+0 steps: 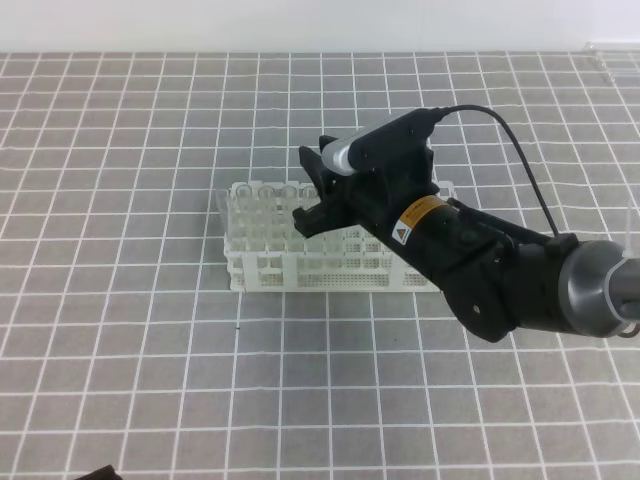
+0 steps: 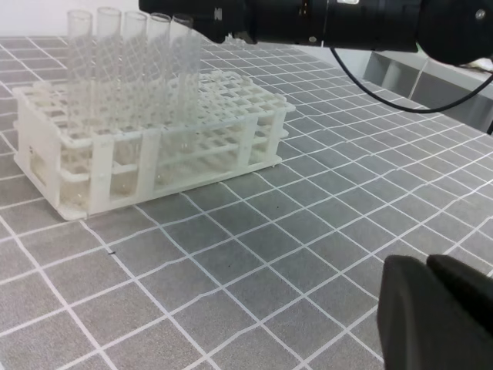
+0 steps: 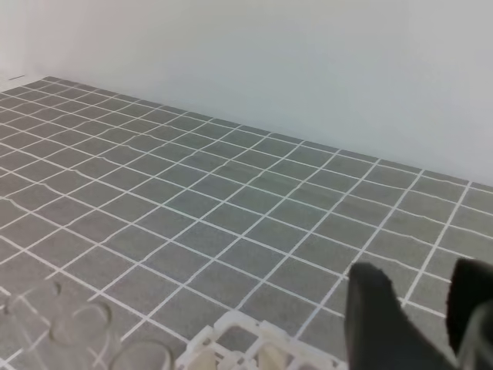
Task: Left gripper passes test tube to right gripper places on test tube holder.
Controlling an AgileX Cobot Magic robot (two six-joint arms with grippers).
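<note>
Hovering above the rack (image 1: 335,262), the right gripper (image 1: 312,190) has its jaws spread, with nothing visible between them. Tubes stand upright in the rack's left end; the rightmost tube (image 2: 182,77) sits just under that gripper. The left gripper (image 2: 435,308), near the camera, has its jaws pressed together, well apart from the rack.

Even, soft light from overhead leaves only faint shadows on the tabletop (image 1: 120,330). The white wall (image 3: 308,69) looks slightly washed out. Close dark shapes at the wrist views' lower corners blur, out of focus.
</note>
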